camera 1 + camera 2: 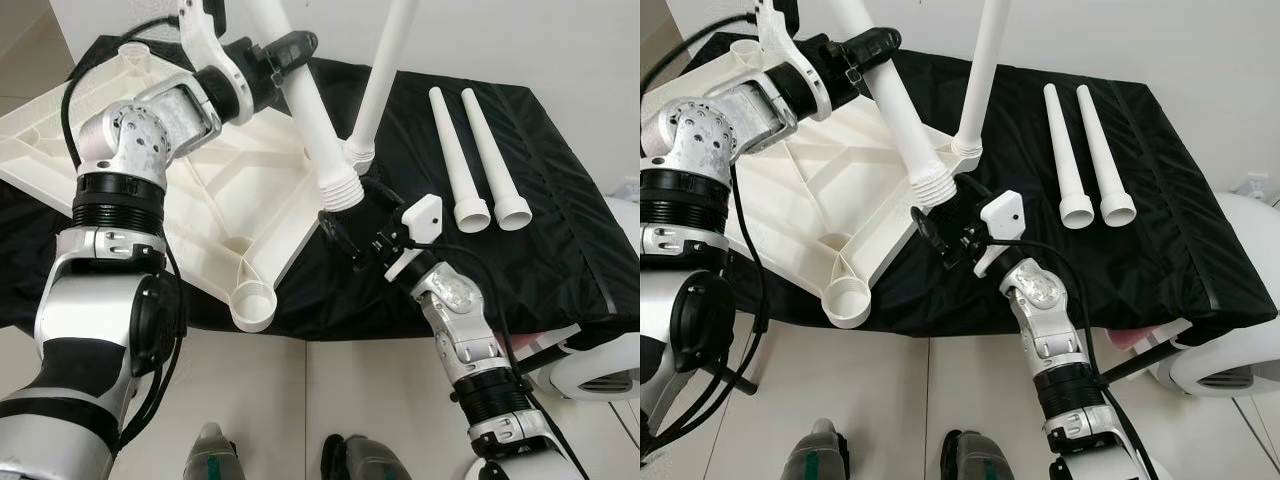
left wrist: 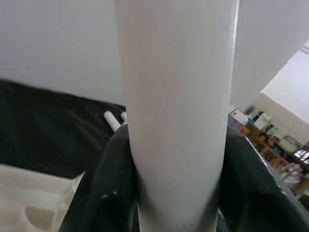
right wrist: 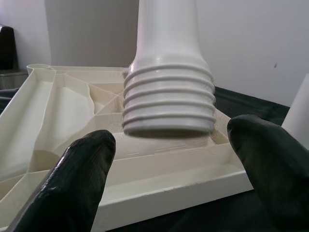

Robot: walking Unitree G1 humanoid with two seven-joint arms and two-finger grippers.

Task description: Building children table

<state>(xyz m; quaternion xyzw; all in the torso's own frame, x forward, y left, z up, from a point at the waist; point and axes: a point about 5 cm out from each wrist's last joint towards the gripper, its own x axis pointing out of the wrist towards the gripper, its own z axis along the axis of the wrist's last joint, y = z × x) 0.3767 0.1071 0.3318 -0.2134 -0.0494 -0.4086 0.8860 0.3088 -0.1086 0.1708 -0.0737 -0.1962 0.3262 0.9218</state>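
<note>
**Leg Hangs Over the Tabletop**

Right gripper [image 1: 345, 235] is nearest, low by the front edge of the black-covered table [image 1: 560, 200], its fingers spread wide with nothing in them. Just above hangs the threaded end of the white leg [image 1: 318, 130]. Left gripper [image 1: 285, 55] is clenched on that leg higher up, holding it tilted, threads pointing down toward the right gripper. White tabletop [image 1: 215, 195] lies upside down below. One leg [image 1: 385, 75] already stands in its corner. Two spare legs [image 1: 480, 160] lie near the back right corner.
</note>
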